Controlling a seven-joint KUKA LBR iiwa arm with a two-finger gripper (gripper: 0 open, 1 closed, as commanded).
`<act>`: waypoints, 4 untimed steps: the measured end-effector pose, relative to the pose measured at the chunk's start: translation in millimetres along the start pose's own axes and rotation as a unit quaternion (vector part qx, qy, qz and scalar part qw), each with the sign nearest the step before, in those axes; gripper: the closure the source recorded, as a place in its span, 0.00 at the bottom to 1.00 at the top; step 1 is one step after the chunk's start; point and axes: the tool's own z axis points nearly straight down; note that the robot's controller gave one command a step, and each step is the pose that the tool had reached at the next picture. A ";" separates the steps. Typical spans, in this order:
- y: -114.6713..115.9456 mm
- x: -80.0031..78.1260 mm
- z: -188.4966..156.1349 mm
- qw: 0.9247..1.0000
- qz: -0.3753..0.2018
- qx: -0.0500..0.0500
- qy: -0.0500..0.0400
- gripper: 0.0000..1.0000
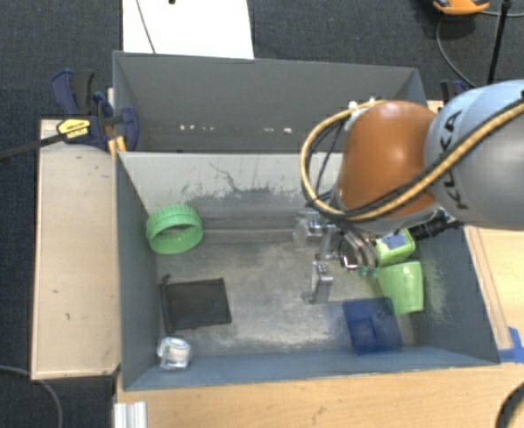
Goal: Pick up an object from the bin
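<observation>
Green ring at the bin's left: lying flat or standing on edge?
Standing on edge, opening toward the bin's front: the green ring shows its full round outline and the bin floor through its hole. Slight tilt against the left wall: cannot tell.

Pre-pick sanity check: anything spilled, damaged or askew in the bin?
Nothing stands out. Green ring, black square, small clear thing, blue block and green piece lie loose on the bin floor, nothing spilled; the gripper hangs over bare floor.
</observation>
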 end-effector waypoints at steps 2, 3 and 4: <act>-44.8 -4.1 25.8 1.000 -0.007 -0.001 -0.005 0.00; -76.6 4.6 39.6 1.000 -0.004 0.001 0.000 0.00; -100.1 -8.2 50.9 0.998 -0.067 -0.001 -0.007 0.00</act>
